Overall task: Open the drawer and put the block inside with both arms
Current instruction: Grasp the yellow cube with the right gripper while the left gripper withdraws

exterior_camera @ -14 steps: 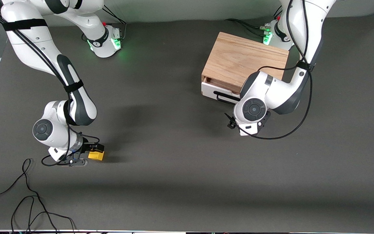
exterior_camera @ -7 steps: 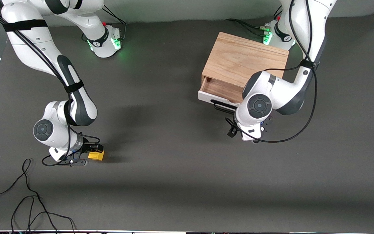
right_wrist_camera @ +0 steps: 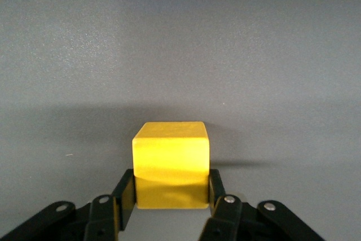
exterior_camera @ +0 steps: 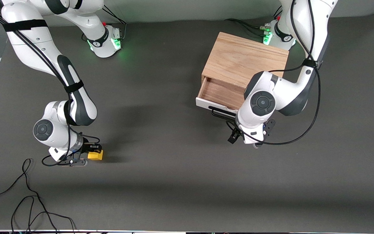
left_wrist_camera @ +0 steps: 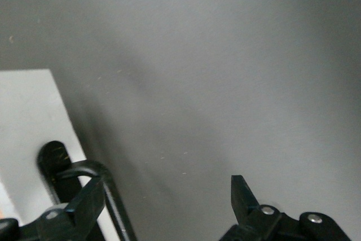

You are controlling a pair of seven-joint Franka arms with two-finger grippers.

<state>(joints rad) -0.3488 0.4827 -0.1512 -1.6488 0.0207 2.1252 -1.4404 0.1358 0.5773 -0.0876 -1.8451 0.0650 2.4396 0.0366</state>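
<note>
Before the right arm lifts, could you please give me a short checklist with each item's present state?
1. Right gripper fingers closed on the small yellow cube: ok.
2. Cube sits square between the fingers: ok.
3. White-fronted wooden drawer pulled open: ok, partly out.
4. Drawer inside free for the cube: ok where visible; part is hidden by the left arm.
5. Left gripper at the black bar handle, one finger hooked inside it: ok.
</note>
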